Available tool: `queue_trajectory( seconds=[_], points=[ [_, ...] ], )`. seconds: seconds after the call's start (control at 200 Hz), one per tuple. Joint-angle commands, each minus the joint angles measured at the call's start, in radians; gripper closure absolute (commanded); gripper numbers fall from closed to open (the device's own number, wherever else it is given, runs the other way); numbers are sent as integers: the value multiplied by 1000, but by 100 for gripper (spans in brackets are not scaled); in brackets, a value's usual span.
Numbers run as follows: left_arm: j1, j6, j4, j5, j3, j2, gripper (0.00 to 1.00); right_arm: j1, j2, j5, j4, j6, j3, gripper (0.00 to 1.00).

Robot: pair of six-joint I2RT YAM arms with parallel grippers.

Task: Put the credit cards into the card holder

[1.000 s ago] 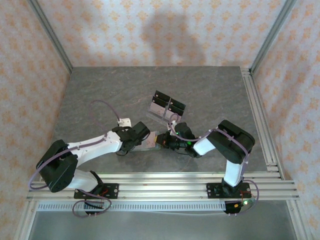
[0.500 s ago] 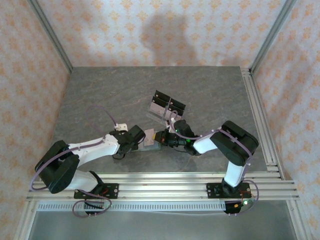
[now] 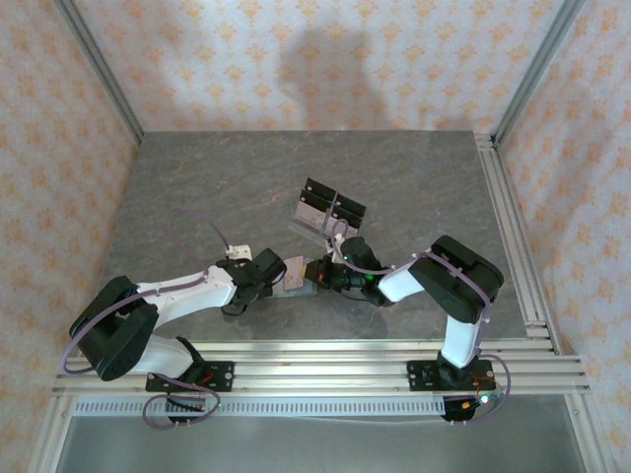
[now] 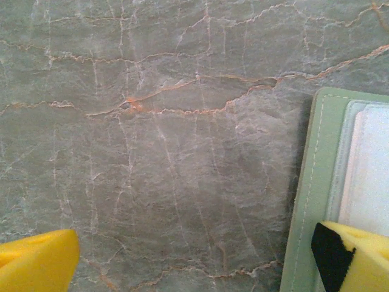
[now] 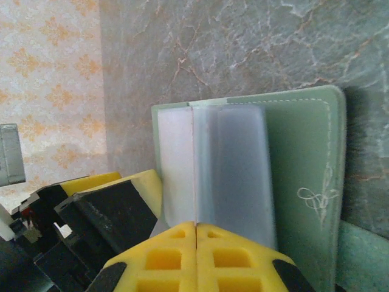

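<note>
Marble worktop (image 3: pixel 197 187) — both arms stretch low and meet at its near centre. The sage-green card holder (image 5: pixel 304 152) lies open there, clear sleeves showing. On the left gripper (image 4: pixel 194 258) the jaws are apart, one finger on the holder's edge. On the right gripper (image 5: pixel 196 234) the jaws are clamped on a pinkish credit card (image 5: pixel 193 164) — seen edge-on.

Both arms are bent low over the grey marbled table (image 3: pixel 197 187) and reach in towards each other near its front middle. The left gripper (image 3: pixel 279 274) comes in from the left and the right gripper (image 3: pixel 315 273) from the right, their tips almost meeting. Between them sits the small wallet (image 3: pixel 295 268), showing pale and pinkish from up here and too small to make out further. Just behind them, a little towards the right, stands a clear stand (image 3: pixel 328 209) with black tops, apart from both grippers. Thin purple cables (image 3: pixel 209 229) loop off the left arm. Patterned orange wallpaper (image 3: pixel 325 64) closes in the table.
</note>
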Motion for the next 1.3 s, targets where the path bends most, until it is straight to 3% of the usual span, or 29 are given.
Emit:
queue_trajectory(
  seconds=[0.0,1.296],
  points=[
    [10,-2,4,-10,-9,8,0,5,13,-11,26,-16,22,100],
    [10,-8,21,3,-18,18,0,19,98,-48,68,23,58,100]
  ],
)
